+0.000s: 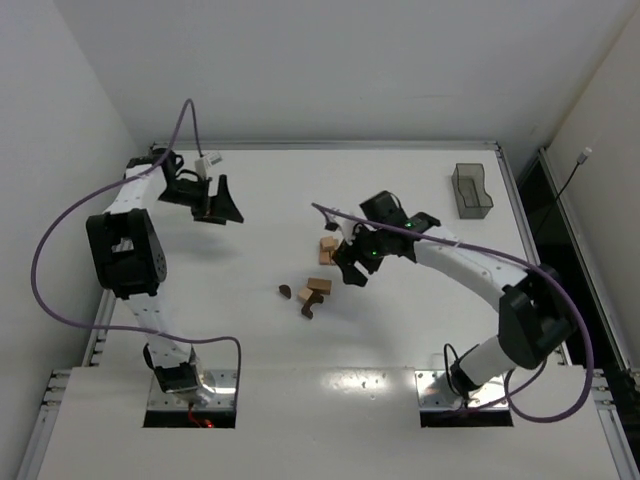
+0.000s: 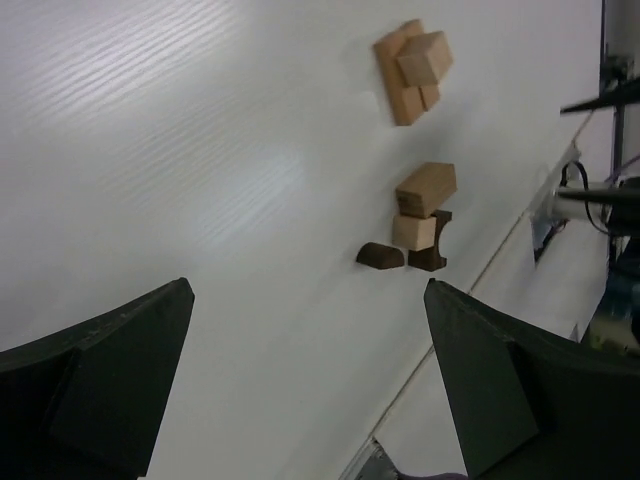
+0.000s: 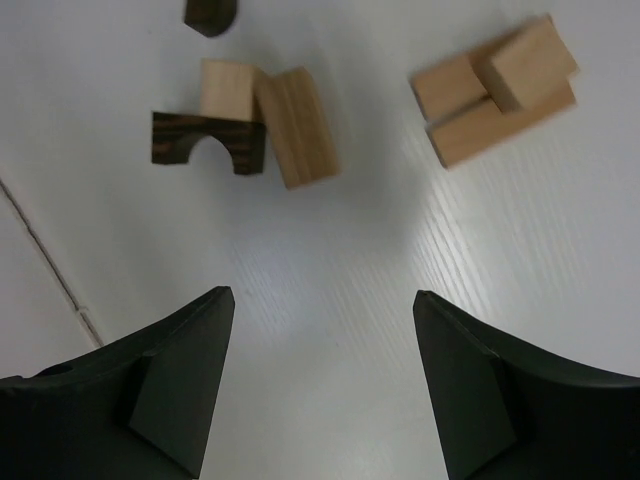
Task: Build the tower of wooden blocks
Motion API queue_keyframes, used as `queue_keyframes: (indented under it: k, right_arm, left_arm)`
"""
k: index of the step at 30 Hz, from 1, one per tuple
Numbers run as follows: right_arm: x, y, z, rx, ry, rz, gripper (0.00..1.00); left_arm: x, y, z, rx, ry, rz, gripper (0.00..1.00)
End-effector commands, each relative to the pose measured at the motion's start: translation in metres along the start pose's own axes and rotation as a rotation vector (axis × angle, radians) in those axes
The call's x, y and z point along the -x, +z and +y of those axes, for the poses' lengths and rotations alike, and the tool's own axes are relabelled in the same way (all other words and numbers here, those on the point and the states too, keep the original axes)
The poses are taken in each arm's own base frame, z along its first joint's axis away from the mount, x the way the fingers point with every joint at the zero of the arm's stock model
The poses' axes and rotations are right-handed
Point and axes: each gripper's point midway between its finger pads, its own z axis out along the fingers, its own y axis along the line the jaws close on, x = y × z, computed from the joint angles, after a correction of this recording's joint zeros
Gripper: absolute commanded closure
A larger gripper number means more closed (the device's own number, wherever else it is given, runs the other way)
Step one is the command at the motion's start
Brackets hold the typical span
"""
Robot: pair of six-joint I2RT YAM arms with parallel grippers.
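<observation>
I see my left gripper (image 2: 310,390) and right gripper (image 3: 325,390) both gaping wide, empty, above the white table (image 1: 400,180); wood blocks (image 1: 319,286) lie mid-table, white walls (image 1: 300,60) around.

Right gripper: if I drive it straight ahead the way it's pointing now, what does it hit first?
Most likely the bare table, in the gap between the dark arch block and the stacked tan blocks. The right gripper points its open jaws into that gap, though depth is hard to judge.
</observation>
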Motion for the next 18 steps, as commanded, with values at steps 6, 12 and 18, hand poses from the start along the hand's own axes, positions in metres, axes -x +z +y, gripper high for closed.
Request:
queue_keyframes:
  k: [6,12,18]
  right_arm:
    - [0.049,0.065,0.046,0.060,-0.174,0.041,0.32]
    - [0.070,0.100,0.062,0.075,-0.201,0.066,0.34]
    - [0.060,0.134,0.082,0.144,-0.153,0.149,0.40]
  left_arm:
    - [0.054,-0.091,0.015,0.831,0.260,-0.336,0.00]
    - [0.059,-0.161,0.014,0.990,0.133,-0.637,0.00]
    - [0.044,-0.146,0.032,0.905,0.057,-0.603,0.00]
